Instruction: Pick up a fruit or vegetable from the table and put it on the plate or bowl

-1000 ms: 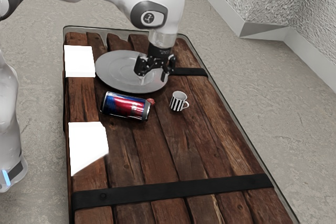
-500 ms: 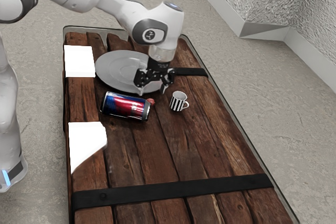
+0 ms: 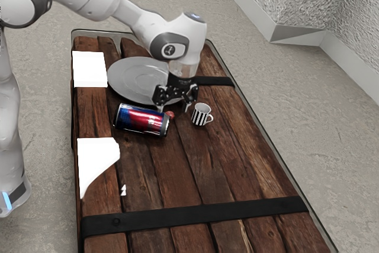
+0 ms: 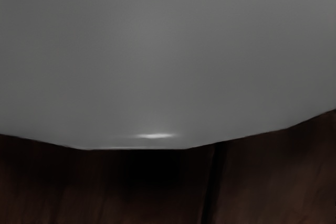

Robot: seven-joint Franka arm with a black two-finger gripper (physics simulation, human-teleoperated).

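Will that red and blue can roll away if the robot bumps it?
Probably. The can lies on its side, so its round body would likely roll across the table if nudged sideways. The grooves between the planks might slow it a little. It looks like smooth shiny metal, so it may be slippery to grab.

Can (image 3: 141, 119) lies on the table (image 3: 237, 164) just in front of the plate (image 3: 133, 78), fruit (image 3: 170, 114) between can and cup (image 3: 202, 114), gripper (image 3: 176, 106) right above it.
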